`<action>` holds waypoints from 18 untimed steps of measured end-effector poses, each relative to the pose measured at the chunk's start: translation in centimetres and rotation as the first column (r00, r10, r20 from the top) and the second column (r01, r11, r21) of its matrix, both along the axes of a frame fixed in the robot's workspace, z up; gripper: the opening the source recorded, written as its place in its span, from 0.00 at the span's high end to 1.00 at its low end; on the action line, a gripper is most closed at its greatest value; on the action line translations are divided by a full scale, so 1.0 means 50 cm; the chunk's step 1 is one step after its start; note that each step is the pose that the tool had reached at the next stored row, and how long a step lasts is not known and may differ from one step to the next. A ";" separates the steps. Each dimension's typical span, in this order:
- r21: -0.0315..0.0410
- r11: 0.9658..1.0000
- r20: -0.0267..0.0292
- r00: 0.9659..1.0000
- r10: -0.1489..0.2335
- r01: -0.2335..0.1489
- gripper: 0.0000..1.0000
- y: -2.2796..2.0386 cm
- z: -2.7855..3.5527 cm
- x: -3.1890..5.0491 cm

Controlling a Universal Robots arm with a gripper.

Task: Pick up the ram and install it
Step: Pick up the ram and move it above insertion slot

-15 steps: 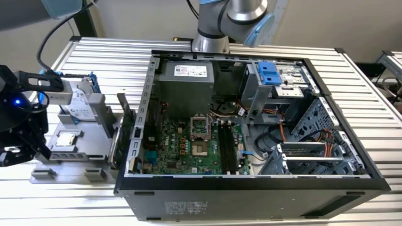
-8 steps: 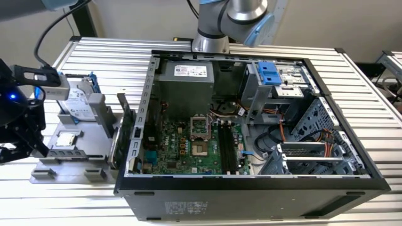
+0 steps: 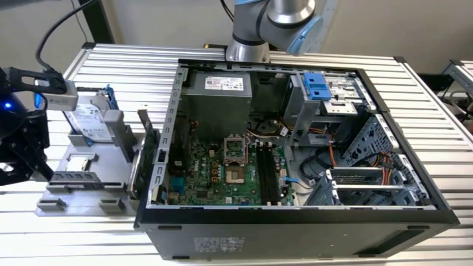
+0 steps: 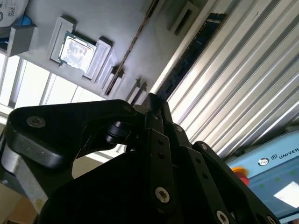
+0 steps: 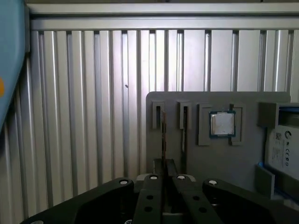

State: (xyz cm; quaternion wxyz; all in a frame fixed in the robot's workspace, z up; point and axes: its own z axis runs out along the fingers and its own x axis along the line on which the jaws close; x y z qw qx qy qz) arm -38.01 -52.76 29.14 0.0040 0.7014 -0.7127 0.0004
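Black gripper [image 5: 163, 164], pinched narrow, holds the thin edge-up ram stick [image 5: 163, 135] at the black case's [image 3: 296, 219] nine o'clock, and descending askew could jam it!

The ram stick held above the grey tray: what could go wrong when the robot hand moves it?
The thin dark blue-green ram stick is held on edge above the flat grey plastic tray, and the black metal hand grips it near one end, so an off-centre hold might tilt or jam it. Another thin brownish stick stands close beside it and might get bumped.
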 end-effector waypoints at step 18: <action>0.000 1.000 0.000 1.000 0.000 0.000 1.00 0.0000 0.062 0.000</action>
